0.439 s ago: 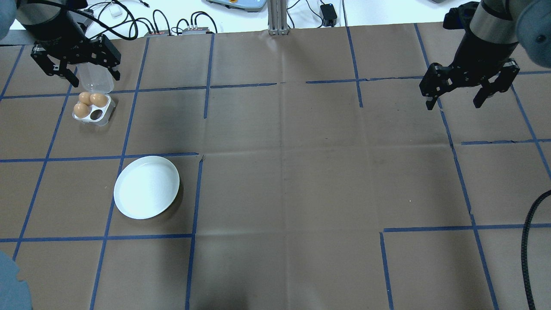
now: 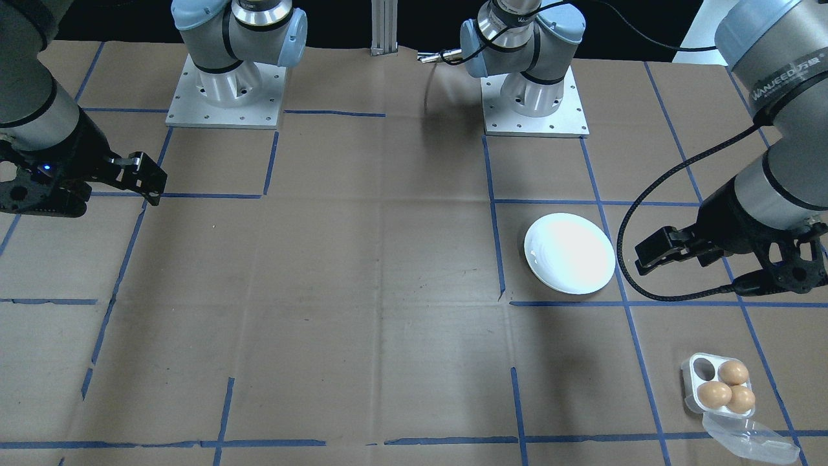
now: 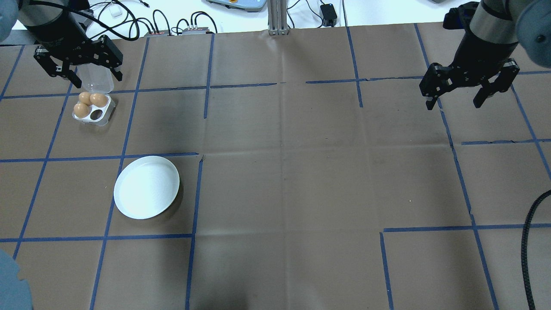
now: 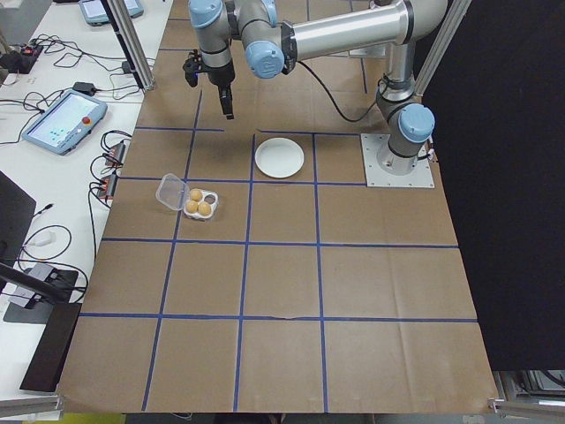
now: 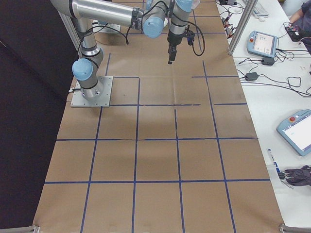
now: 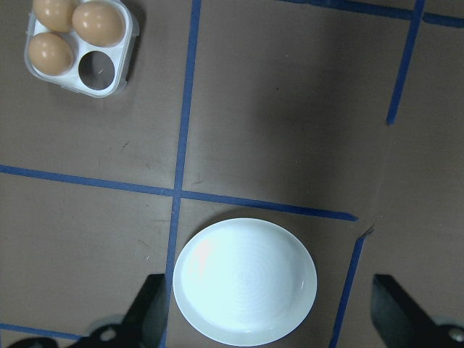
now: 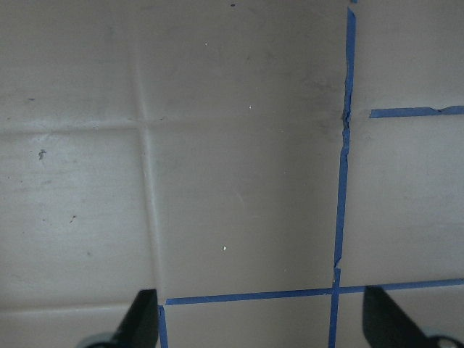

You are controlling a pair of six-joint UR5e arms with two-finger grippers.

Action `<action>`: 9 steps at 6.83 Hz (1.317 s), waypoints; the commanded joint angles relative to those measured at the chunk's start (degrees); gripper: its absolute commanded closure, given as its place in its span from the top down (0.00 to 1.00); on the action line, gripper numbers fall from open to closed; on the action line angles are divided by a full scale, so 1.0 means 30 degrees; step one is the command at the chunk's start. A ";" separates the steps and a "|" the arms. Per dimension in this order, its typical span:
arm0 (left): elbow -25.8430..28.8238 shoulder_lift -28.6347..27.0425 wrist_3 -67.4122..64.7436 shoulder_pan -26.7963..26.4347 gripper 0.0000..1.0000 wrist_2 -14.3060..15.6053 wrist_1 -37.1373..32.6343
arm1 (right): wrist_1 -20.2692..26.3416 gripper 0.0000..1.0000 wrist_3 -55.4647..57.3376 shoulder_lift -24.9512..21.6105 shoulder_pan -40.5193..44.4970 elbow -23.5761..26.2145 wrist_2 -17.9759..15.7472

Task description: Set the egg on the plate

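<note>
Eggs (image 3: pixel 89 103) (three) sit in tray (image 3: pixel 103 115), upper left overhead; plate (image 3: pixel 146 187) bare below. Left gripper (image 3: pixel 77 64) hovers above, jaws apart, empty. Approach step: next, descend onto one egg.

"WANUEED" lettering on left arm (image 2: pixel 773 77) silver link; nothing else legible.

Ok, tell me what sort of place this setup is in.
Most likely a robotics lab workcell. Two grey industrial arms bolted to square metal base plates, a brown paper-covered table gridded with blue tape, and handheld teach-pendant control tablets with cables on the white bench alongside.
</note>
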 commanded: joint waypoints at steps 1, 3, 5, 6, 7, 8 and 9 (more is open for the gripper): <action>-0.0092 0.0066 -0.0317 0.0018 1.00 -0.0001 -0.0022 | 0.0000 1.00 0.0000 0.0000 -0.0001 0.0000 0.0000; -0.0093 0.0240 -0.0202 0.0047 1.00 -0.0030 0.0007 | 0.0000 1.00 0.0000 0.0000 -0.0001 0.0000 0.0000; -0.0122 0.0240 -0.0231 0.0048 1.00 -0.0001 0.0007 | 0.0000 1.00 0.0000 0.0000 -0.0001 0.0000 0.0000; -0.0122 0.0211 -0.0231 0.0164 1.00 0.0028 0.0007 | 0.0000 1.00 0.0000 0.0000 -0.0001 0.0000 0.0000; -0.0180 0.0095 0.0727 0.0571 1.00 0.0173 0.0007 | 0.0000 1.00 0.0000 0.0000 -0.0001 0.0000 0.0000; -0.0238 -0.0109 0.3318 0.1532 1.00 0.0175 0.0471 | 0.0000 1.00 0.0000 0.0000 -0.0001 0.0000 0.0000; -0.0239 -0.0924 0.4388 0.2325 1.00 0.0233 0.1636 | 0.0000 1.00 0.0000 0.0000 -0.0001 0.0000 0.0000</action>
